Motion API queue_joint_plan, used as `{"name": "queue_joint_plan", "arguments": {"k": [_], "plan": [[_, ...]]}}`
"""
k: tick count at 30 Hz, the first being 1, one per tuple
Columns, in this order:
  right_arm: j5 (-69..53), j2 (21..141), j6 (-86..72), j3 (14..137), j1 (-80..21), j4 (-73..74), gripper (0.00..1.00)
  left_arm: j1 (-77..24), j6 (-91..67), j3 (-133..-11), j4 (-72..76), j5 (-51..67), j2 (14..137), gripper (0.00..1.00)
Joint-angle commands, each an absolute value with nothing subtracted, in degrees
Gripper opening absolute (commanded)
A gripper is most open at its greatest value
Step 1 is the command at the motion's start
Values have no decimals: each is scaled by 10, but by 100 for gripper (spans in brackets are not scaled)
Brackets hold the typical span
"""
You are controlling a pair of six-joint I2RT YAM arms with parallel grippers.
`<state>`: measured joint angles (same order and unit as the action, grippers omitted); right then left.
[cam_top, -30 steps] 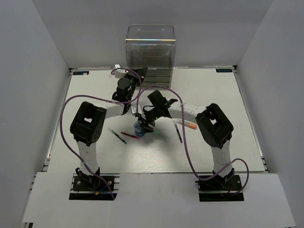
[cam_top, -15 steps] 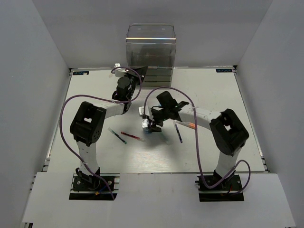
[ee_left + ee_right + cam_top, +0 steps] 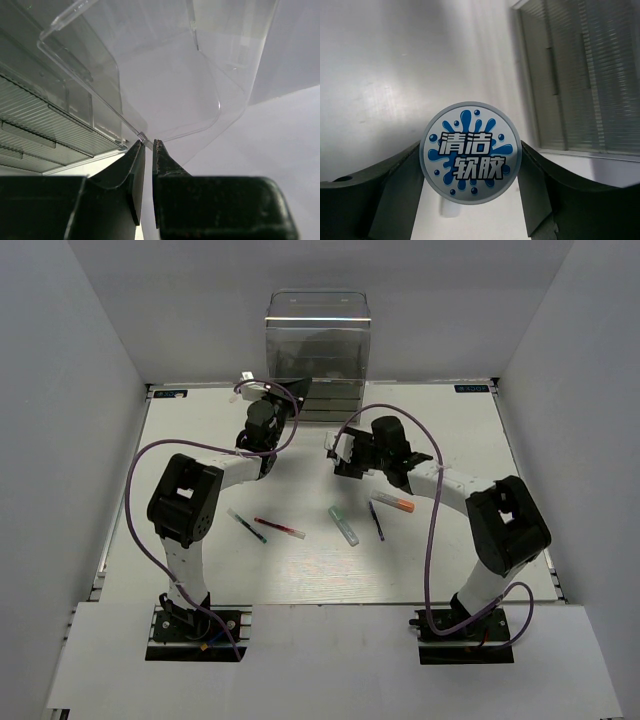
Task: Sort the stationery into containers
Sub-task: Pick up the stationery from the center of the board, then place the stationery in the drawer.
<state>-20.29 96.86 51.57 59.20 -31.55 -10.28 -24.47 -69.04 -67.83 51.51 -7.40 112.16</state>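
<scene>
The clear cabinet [image 3: 317,350] stands at the back of the table. My left gripper [image 3: 288,397] is at its lower front; in the left wrist view the left gripper [image 3: 148,144] is shut on the rim of a pulled-out clear drawer [image 3: 170,85]. My right gripper [image 3: 339,453] is shut on the round blue-white tub [image 3: 471,152] and holds it above the table, near the cabinet's ribbed levels [image 3: 580,75]. On the table lie a green-white pen [image 3: 247,526], a red pen [image 3: 280,528], a light blue marker [image 3: 343,525], a dark thin pen [image 3: 376,521] and an orange-capped marker [image 3: 393,503].
The white table [image 3: 200,440] is walled by grey panels on three sides. Purple cables loop over both arms. The pens lie in a loose row across the table's middle, in front of the right gripper.
My right gripper has lifted the tub from among the pens and carried it back and to the right, toward the cabinet. The light blue marker now shows. The left gripper has stayed at the drawer.
</scene>
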Motion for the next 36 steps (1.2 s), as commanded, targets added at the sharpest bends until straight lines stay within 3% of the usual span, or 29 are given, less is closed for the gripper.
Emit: {"name": "queue_joint_plan", "arguments": {"k": [1, 12, 20, 30, 36], "plan": [[-185, 969, 552, 599, -311, -264, 0, -242, -687, -713, 564, -71, 1068, 0], [-186, 1031, 595, 609, -299, -474, 0, -242, -693, -718, 564, -71, 1063, 0], [-113, 1125, 606, 633, -296, -734, 0, -242, -693, -718, 564, -71, 1063, 0], [-90, 1183, 595, 715, -293, -759, 0, -242, -698, -718, 570, -71, 1063, 0], [-54, 1208, 549, 802, -288, -679, 0, -242, -698, -713, 570, -71, 1057, 0]]}}
